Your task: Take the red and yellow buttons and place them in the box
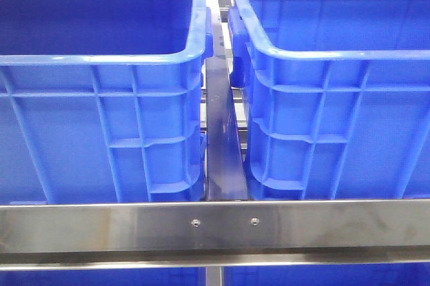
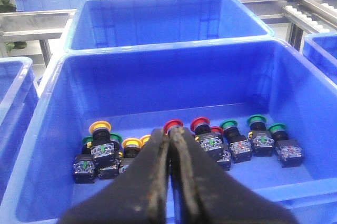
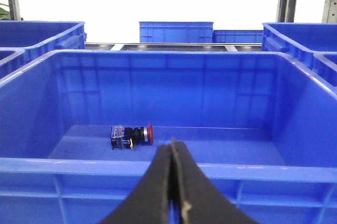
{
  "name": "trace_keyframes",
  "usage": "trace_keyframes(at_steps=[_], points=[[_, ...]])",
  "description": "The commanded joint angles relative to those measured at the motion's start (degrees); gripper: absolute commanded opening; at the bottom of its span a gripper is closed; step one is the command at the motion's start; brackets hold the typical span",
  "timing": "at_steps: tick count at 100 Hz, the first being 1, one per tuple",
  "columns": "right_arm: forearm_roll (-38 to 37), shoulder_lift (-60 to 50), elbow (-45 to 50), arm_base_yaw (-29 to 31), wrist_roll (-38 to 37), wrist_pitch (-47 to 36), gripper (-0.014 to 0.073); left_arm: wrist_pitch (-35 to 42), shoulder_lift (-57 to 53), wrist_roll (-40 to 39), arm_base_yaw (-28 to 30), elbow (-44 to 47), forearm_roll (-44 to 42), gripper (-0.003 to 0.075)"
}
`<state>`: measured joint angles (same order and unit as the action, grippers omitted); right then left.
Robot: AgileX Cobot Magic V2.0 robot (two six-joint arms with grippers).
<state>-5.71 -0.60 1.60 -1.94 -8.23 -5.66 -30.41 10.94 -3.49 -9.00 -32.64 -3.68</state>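
In right wrist view only, lone red button (image 3: 131,134) (on its side)

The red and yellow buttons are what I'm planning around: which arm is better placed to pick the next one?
Probably the left: its gripper, jaws shut, hangs over the crate holding red and yellow buttons.

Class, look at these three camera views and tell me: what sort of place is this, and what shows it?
Probably a factory or warehouse sorting station. Large blue plastic crates sit on a steel frame, a roller conveyor runs behind, and one crate holds a batch of industrial push buttons.
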Motion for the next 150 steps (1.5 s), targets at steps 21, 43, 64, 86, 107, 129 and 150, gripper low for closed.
trace_keyframes(at_steps=[21, 43, 64, 86, 107, 129, 150], points=[[-0.04, -1.24, -0.07, -0.08, -0.07, -4.26, -0.0068, 4.67, 0.55, -0.50, 0.13, -1.43, 0.36, -0.0019], [-0.04, -1.24, -0.07, -0.08, -0.07, -4.26, -0.0068, 9.59, 0.28, -0.50, 0.41, 1.41, 0.23, -0.0019], [-0.04, -1.24, -0.07, -0.08, -0.07, -4.26, -0.0068, 25.01, -3.66, -0.40, 3.47, 12.59, 0.34, -0.0019], [-0.04, -1.24, -0.07, -0.08, -0.07, -4.26, -0.0068, 26.31, -10.53, -0.40, 6.78, 22.05, 0.43, -0.0019], [-0.04, -1.24, -0.07, -0.08, -0.07, -4.26, -0.0068, 29.69, -13.05, -0.40, 6.78, 29.33, 0.43, -0.0019], [-0.04, -1.24, -0.07, -0.08, -0.07, -4.26, -0.0068, 34.27, -13.05, -0.40, 6.78, 33.02, 0.21, -0.0019], [-0.04, -1.24, -0.07, -0.08, -0.07, -4.26, -0.0068, 34.62, -13.05, -0.40, 6.78, 33.02, 0.04, -0.0019]])
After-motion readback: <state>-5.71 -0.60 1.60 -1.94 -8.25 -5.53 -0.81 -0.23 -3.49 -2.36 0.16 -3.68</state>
